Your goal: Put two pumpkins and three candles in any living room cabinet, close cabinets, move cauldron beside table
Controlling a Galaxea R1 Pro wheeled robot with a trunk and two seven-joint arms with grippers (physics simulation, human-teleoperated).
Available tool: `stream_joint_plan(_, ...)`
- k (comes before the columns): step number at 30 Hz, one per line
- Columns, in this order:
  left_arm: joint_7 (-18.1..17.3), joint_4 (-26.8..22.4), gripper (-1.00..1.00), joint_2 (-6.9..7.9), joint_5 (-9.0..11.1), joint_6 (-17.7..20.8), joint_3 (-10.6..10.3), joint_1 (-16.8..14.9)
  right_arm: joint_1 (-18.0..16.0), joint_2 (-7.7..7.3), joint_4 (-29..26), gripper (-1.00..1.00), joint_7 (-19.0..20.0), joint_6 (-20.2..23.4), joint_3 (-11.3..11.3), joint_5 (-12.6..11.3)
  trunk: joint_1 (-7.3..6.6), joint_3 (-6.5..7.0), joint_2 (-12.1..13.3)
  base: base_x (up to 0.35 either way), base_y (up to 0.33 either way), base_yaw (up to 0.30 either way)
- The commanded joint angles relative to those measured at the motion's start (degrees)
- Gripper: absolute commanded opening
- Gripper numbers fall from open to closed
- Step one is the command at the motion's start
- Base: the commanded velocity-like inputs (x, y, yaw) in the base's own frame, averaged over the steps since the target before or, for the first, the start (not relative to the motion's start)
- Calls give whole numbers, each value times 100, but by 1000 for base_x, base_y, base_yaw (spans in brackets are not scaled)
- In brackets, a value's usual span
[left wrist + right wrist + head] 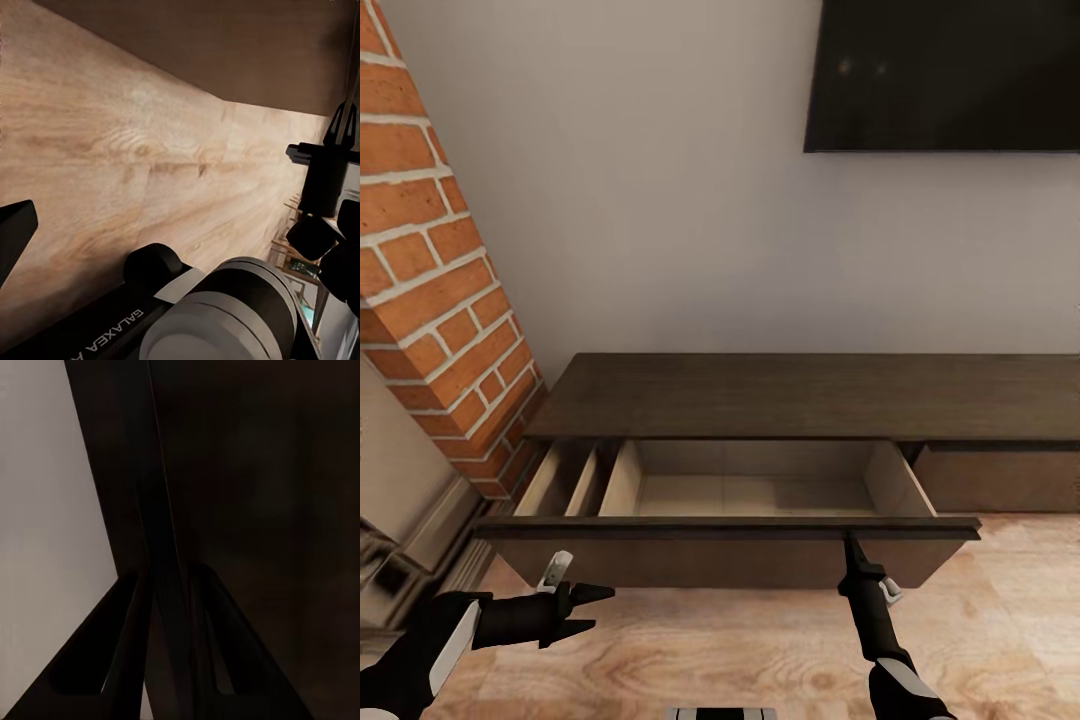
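Below the TV wall, I'm pinching the open drawer's (760,490) long front lip in my right gripper (853,548), its jaws narrow, left gripper (595,608) idling apart, fingers spread.

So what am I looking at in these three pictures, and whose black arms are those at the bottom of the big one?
They belong to a two-armed robot on wheels, drawn by a computer simulation. The big picture comes from a camera on its head, looking down. The other two come from cameras near each hand. In front stands a long dark cabinet with one drawer pulled out; the part of its pale inside that shows holds nothing. The right hand is at the drawer's front edge, its fingers straddling the dark board. The left hand hangs open over the wooden floor, holding nothing. A black screen hangs on the wall.
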Motion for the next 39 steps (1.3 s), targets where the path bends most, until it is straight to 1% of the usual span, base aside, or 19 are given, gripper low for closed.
stream_joint_plan(1,0,-1,100,0,0,0,0,0,5,-1,99,-100,-12,-10,-41,6,1,-1,1,-37,0,0)
stream_joint_plan(21,0,-1,100,-1,0,0,-3,0,2,6,100,-100,-13,-11,-41,6,1,-1,1,-116,0,0)
stream_joint_plan(39,0,-1,100,-1,0,0,-7,0,3,1,98,-100,-16,-11,-41,6,1,-1,1,-68,0,0)
